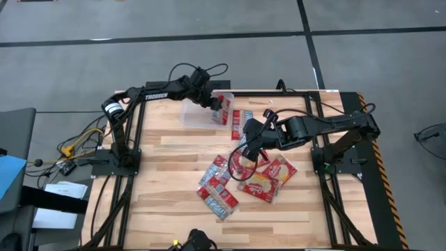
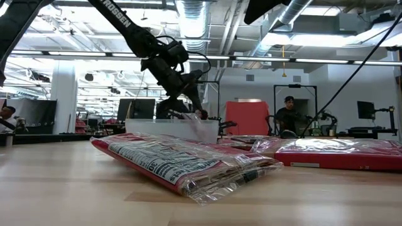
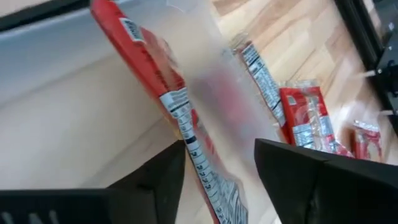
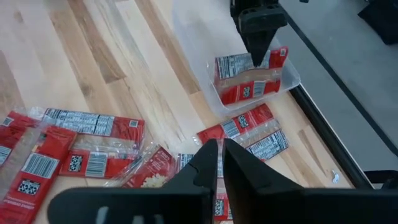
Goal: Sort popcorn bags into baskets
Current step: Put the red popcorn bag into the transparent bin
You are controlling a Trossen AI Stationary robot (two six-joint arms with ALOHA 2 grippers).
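Observation:
The clear tub [image 1: 197,116] stands at the table's far side; it also shows in the right wrist view [image 4: 189,43]. My left gripper [image 1: 214,104] hangs over the tub's right end, partly open around a red popcorn bag [image 4: 249,78] that stands on edge inside. Several more red bags lie flat in a loose heap [image 1: 244,178] mid-table, and two [image 4: 245,127] lie just outside the tub. My right gripper [image 4: 221,152] hovers above the heap, shut and holding nothing. My left gripper has the bag's upper edge [image 4: 256,62] between its two fingers, coming from above and pointing down. The bag [image 3: 186,134] runs edge-on between the fingers [image 3: 165,171] and stands upright in the tub's right end. Whether its lower edge rests on the tub floor is unclear.
The heap fills the table's middle, with its nearest bag [image 2: 182,160] close to the front edge. Black frame rails [image 1: 143,125] and both arm bases flank the wooden top. Bare wood lies left of the heap and in front of the tub.

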